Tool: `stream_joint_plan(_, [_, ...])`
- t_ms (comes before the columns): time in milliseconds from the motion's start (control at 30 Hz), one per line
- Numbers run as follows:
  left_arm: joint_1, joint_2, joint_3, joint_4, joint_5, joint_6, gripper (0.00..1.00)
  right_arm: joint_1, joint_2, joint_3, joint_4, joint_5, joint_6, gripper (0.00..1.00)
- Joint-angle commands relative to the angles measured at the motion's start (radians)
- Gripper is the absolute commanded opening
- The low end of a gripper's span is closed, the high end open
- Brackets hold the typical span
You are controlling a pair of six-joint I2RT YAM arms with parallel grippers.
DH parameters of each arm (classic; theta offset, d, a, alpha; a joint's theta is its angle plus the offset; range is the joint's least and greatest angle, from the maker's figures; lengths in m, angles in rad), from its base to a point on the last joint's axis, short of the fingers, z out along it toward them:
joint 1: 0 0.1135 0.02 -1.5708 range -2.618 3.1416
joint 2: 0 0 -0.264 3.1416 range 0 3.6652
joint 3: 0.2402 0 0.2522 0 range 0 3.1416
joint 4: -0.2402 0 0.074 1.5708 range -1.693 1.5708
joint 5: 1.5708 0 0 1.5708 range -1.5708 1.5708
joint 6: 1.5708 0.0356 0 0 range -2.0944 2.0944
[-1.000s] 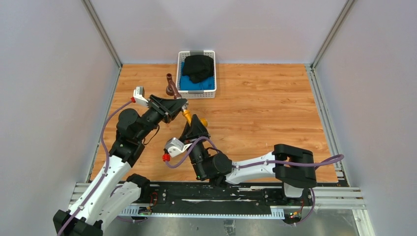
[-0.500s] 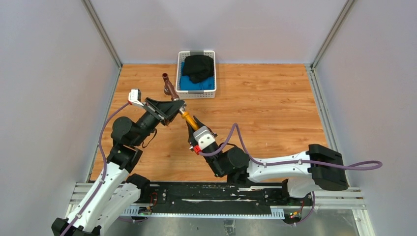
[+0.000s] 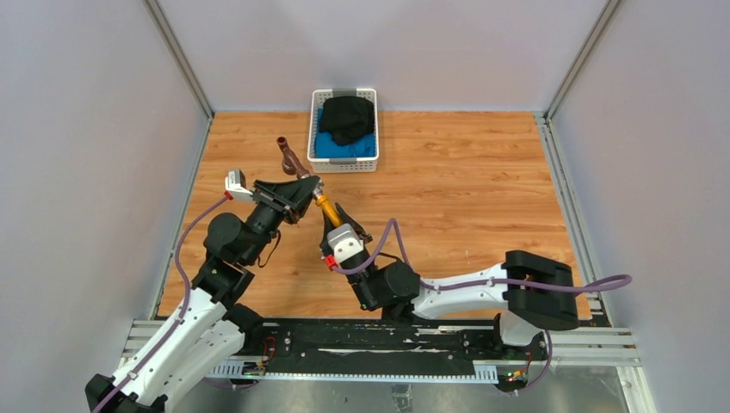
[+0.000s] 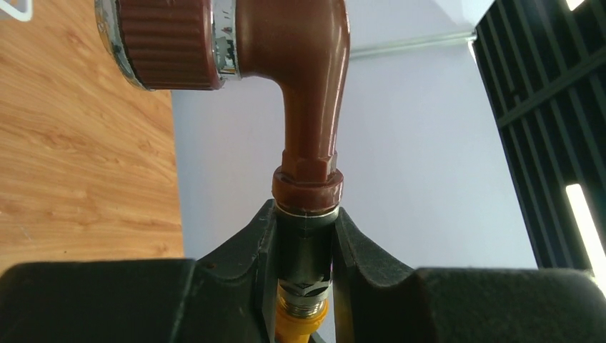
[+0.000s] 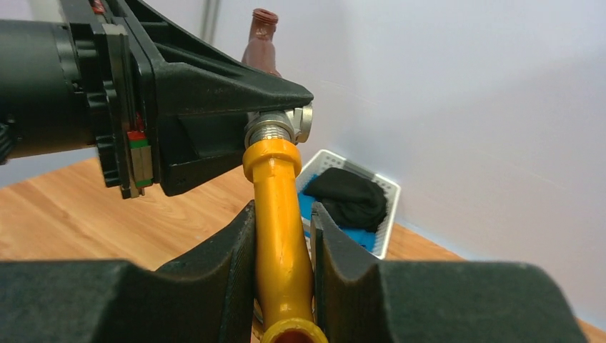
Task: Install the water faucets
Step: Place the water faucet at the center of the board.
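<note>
Above the wooden table (image 3: 465,189), the two water faucets are joined end to end. The reddish-brown faucet (image 3: 291,158) (image 4: 311,86) points up toward the back, its ribbed knob (image 4: 168,43) to the left in the left wrist view. My left gripper (image 3: 308,184) (image 4: 304,239) is shut on its dark stem just below the collar. A silvery threaded fitting (image 5: 275,128) links that stem to the brass-yellow faucet (image 3: 328,209) (image 5: 277,214). My right gripper (image 3: 336,222) (image 5: 282,239) is shut on the yellow spout.
A white basket (image 3: 344,166) (image 5: 389,207) holding a black cloth (image 3: 349,118) on a blue one (image 3: 340,148) stands at the back of the table, just behind the brown faucet. Grey walls enclose the table on three sides.
The right wrist has turned around the yellow faucet, its camera swinging a little from the left toward the top. The left gripper and brown faucet have turned slightly left. Both grips have held.
</note>
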Motion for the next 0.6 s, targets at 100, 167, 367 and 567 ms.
stream_joint_plan(100, [-0.132,-0.021,-0.039,0.0,-0.146,-0.029,0.0,-0.028,0.009,0.036,0.214,0.086,-0.197,0.0])
stream_joint_plan(167, [-0.133,-0.03,-0.046,0.0,-0.152,-0.031,0.0,-0.037,-0.043,0.007,0.127,0.061,-0.088,0.0])
stream_joint_plan(367, [-0.137,-0.06,-0.052,-0.001,-0.19,0.004,0.0,-0.051,-0.124,0.032,-0.14,0.051,0.165,0.0])
stream_joint_plan(567, [-0.15,-0.061,-0.034,0.001,-0.215,0.061,0.0,-0.051,-0.127,0.057,-0.224,0.084,0.284,0.0])
